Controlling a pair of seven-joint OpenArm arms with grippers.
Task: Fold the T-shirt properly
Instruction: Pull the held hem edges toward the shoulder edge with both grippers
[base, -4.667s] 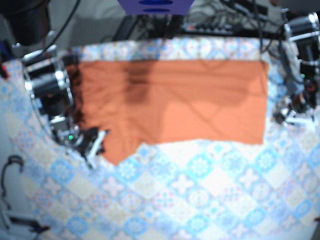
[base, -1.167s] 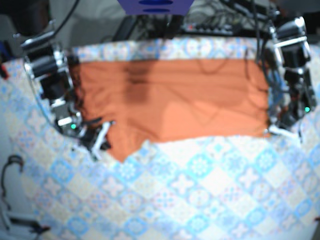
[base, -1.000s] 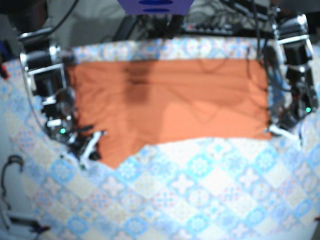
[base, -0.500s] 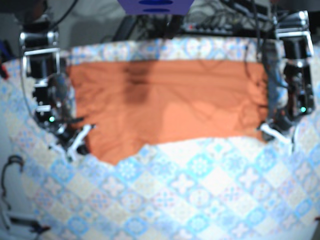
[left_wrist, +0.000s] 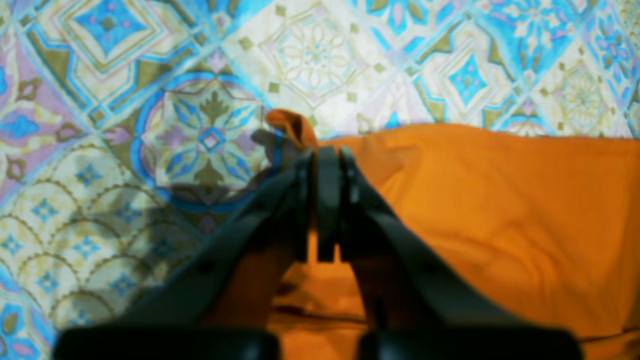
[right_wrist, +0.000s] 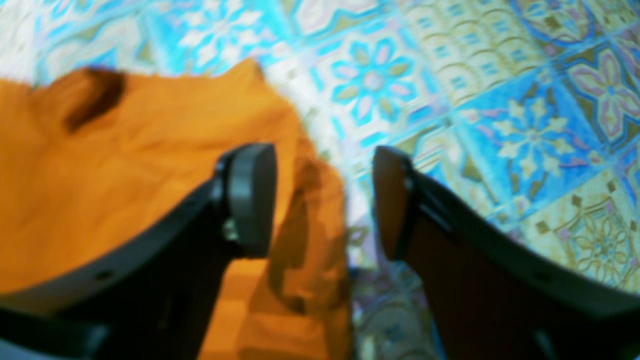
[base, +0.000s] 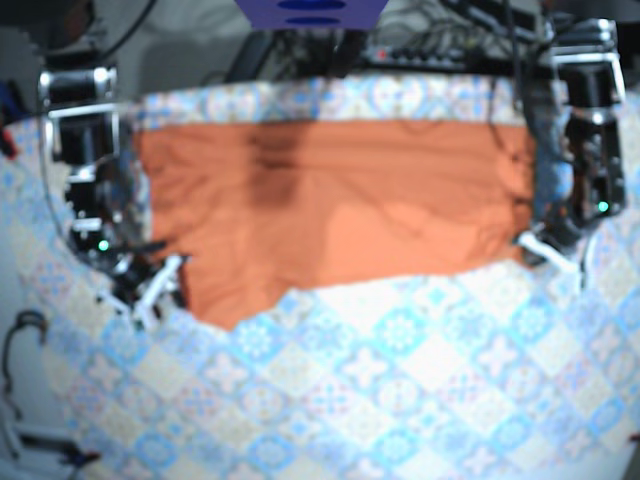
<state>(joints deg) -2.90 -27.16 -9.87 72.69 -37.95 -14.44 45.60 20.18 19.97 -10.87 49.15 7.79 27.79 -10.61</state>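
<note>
The orange T-shirt (base: 330, 200) lies spread wide and fairly flat on a patterned tablecloth (base: 400, 380). The left claw (left_wrist: 320, 200) sits at the shirt's near corner on its own side. Its jaws are pressed together on that corner, with only a small tuft of orange poking out past the tips. The right claw (right_wrist: 322, 200) is at the opposite end of the shirt with its jaws spread wide. One jaw is above the orange cloth and the other is over the tablecloth just beside the shirt's edge, so it grips nothing. Near it, a flap (base: 235, 305) juts out from the shirt's near edge.

The weak point looks like the left claw's bite. It is so close to the very tip of the corner that the cloth could slide out once the arm lifts and the shirt's weight pulls on it. Whether it has pinched every layer there, or some tablecloth too, I cannot tell.

The right claw could close too high and miss the shirt. It could also close too low and catch the tablecloth along with the edge, dragging the whole surface. If only one end is held when lifting begins, the shirt would likely skew and the fold come out crooked. Left untucked, the flap would likely leave a lumpy, uneven edge.
</note>
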